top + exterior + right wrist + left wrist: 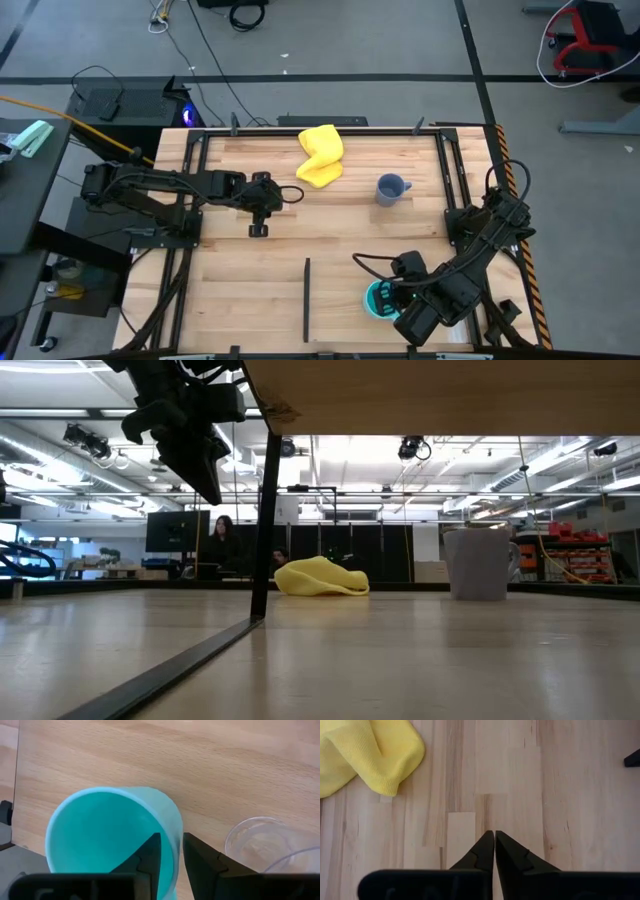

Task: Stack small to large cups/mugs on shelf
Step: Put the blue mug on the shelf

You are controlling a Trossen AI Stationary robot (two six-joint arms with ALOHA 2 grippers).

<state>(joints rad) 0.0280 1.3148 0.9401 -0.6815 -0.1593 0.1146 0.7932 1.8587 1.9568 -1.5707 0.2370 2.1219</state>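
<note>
A bright cyan mug [112, 837], smooth and round-mouthed, sits at the table's near right edge, its open, empty mouth up. The right gripper [171, 851] straddles its wall, one finger inside. Just beside it stands a small clear cup [265, 842]. A grey-blue mug [390, 189] stands upright farther back, near a yellow cloth [321, 155]. The left gripper [494, 842] hangs clenched, empty.

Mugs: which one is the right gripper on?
The cyan mug, near the table's front edge. The right gripper has its jaws astride the mug's rim, with the clear cup beside it. The grey-blue mug stands apart, by the yellow cloth.
</note>
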